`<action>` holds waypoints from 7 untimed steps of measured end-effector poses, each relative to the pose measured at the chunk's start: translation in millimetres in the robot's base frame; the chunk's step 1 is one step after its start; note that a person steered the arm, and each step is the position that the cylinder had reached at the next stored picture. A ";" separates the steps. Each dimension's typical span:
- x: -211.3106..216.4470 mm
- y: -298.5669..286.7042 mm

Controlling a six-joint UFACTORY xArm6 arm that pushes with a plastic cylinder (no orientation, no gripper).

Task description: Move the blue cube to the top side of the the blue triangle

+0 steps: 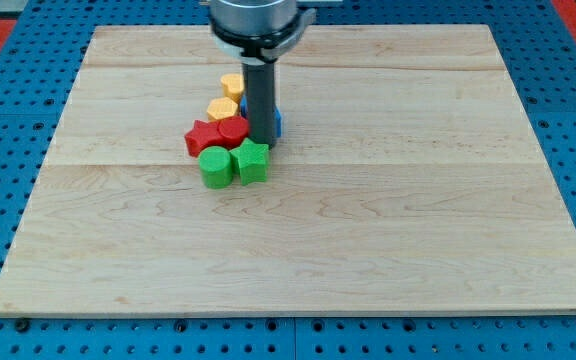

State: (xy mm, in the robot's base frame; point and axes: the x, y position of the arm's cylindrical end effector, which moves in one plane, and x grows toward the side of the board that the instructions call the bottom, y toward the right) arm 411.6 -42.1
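Observation:
My tip [265, 141] stands in a tight cluster of blocks left of the board's middle. A blue block [277, 123] shows as a sliver at the rod's right edge; its shape is mostly hidden. Another thin blue sliver [242, 104] shows at the rod's left edge, between the yellow blocks and the rod. I cannot tell which is the cube and which the triangle. The tip is right beside a red cylinder [233, 130] on its left and just above a green star-like block [252, 161].
A red star-like block [202, 136] lies left of the red cylinder. A green cylinder [216, 166] sits left of the green star. Two yellow blocks [232, 85] [222, 108] lie above the red ones. All rest on a wooden board [418, 200].

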 end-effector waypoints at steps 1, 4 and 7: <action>-32.7 7.9; -107.0 79.3; -128.1 33.2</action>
State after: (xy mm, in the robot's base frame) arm 283.5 -8.9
